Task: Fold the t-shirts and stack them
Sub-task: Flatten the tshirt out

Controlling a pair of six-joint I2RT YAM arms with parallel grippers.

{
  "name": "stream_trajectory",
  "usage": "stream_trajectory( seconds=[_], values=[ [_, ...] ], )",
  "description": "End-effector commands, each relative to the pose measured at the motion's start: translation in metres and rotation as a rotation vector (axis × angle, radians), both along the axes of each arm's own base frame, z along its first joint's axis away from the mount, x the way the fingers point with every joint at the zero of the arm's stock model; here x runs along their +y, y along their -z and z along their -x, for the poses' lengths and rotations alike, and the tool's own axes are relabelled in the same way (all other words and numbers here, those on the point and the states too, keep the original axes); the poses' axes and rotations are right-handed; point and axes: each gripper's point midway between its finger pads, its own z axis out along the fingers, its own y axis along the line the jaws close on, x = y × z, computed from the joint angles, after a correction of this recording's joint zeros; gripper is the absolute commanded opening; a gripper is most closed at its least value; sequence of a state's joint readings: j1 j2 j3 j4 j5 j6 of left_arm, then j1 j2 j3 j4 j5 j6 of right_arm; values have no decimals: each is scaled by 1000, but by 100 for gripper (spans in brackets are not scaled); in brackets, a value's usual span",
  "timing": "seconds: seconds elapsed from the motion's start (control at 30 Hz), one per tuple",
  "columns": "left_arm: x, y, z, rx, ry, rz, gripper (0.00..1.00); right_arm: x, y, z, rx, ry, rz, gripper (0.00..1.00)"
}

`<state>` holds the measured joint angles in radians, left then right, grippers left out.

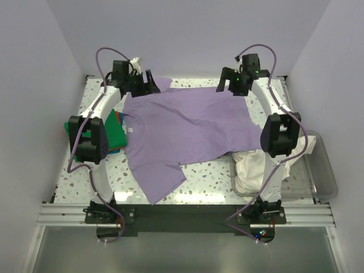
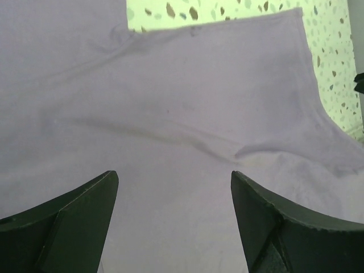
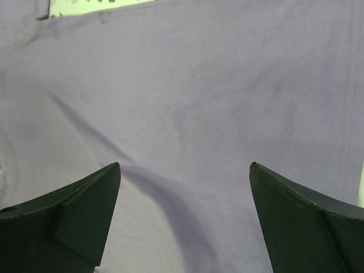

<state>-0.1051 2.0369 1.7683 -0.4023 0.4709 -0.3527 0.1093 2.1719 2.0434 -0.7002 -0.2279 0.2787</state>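
Green t-shirt point(image 1: 116, 135) at left edge of desk point(image 1: 213, 172); left tool point(image 2: 173, 177), fingers spread, over lavender t-shirt point(image 1: 182, 128) lying flat mid-desk; right tool point(image 3: 185, 168), likewise spread, over its far hem; cream t-shirt point(image 1: 250, 168) bunched at right.

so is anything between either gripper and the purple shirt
Nothing visible. The left gripper and right gripper are both open, right over the purple shirt near its far edge. Each wrist view shows only bare purple cloth in front.

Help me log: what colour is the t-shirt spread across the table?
Lavender purple t-shirt, best seen in top external view.
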Motion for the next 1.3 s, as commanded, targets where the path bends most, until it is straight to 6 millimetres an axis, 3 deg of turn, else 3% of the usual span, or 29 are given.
stream_trajectory(
  seconds=[0.0,0.03,0.13,0.23,0.43,0.53,0.73,0.8,0.87,1.0,1.27],
  values=[
    [8,42,36,142,-21,-32,85,10,7,23,30,-46,-7,99],
    [8,45,42,145,-14,-33,86,11,21,29,54,-46,1,99],
    [10,80,69,240,-5,-30,86,10,42,42,96,-42,3,99],
    [7,98,80,289,10,-13,86,9,56,48,127,-32,7,99],
    [21,135,83,360,-11,-6,87,1,83,47,177,2,47,99],
    [37,151,74,376,-47,7,87,-1,101,45,213,7,64,99],
    [38,177,61,412,-31,9,87,-6,131,43,287,34,96,99],
    [41,185,56,417,-38,2,87,-8,133,38,293,47,107,99],
    [44,184,45,401,-44,-2,87,-9,141,36,308,56,116,99],
    [52,189,25,384,-58,-23,87,-12,139,17,286,84,129,99],
    [49,183,-23,295,-33,-15,87,-7,142,-13,273,109,112,99]
  ],
)
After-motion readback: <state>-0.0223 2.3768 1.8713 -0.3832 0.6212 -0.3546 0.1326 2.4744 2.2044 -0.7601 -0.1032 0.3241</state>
